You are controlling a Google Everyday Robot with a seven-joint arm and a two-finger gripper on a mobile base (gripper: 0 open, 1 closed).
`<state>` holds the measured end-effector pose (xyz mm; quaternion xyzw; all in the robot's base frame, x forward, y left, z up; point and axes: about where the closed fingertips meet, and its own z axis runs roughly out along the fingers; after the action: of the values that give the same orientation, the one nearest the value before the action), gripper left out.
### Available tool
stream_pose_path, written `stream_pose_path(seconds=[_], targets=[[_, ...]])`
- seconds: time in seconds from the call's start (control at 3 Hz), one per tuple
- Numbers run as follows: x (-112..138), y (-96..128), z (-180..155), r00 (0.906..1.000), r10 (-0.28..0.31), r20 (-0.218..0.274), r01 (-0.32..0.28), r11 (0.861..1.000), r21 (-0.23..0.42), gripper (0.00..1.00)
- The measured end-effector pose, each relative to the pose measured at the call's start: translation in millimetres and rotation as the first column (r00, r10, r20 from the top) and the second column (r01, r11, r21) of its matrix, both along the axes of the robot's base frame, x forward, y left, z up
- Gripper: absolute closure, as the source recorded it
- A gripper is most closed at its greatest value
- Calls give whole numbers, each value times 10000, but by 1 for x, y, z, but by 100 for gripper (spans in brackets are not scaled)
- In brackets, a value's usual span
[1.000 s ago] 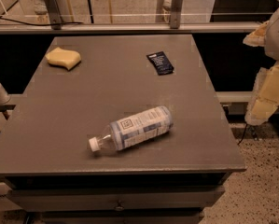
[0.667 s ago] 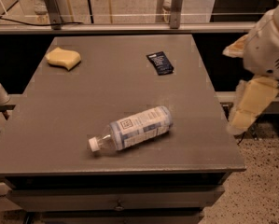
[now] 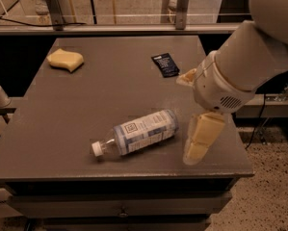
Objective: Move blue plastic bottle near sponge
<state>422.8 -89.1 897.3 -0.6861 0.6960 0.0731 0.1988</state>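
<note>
The blue plastic bottle (image 3: pixel 141 130) lies on its side near the front of the grey table (image 3: pixel 85 105), with its white cap pointing to the front left. The yellow-tan sponge (image 3: pixel 65 59) sits at the table's far left corner, well apart from the bottle. My gripper (image 3: pixel 187 119) hangs just right of the bottle's base, above the table's front right part. It is open and empty, with one tan finger (image 3: pixel 201 138) pointing down and the other up near the packet.
A small dark blue packet (image 3: pixel 165 64) lies at the back right of the table. A railing with metal posts (image 3: pixel 52 6) runs behind the table. My white arm (image 3: pixel 249 66) reaches in from the right. A drawer front shows below the table's front edge.
My arm has swung in from the right, from beyond the table's edge to over the table, and the gripper now hangs right beside the bottle. The bottle and sponge have not moved.
</note>
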Motion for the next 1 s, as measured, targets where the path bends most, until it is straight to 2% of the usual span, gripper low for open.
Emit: stream_pose_path(seconds=[0.33,0.67,1.0], targets=[[-3,38,-18,9980,628,-91,-624,9973,399,0],[1,65,-36,9940,1086,-92,-1080,9927,540,0],[5,80,-46,9908,1351,-94,-1343,9891,608,0]])
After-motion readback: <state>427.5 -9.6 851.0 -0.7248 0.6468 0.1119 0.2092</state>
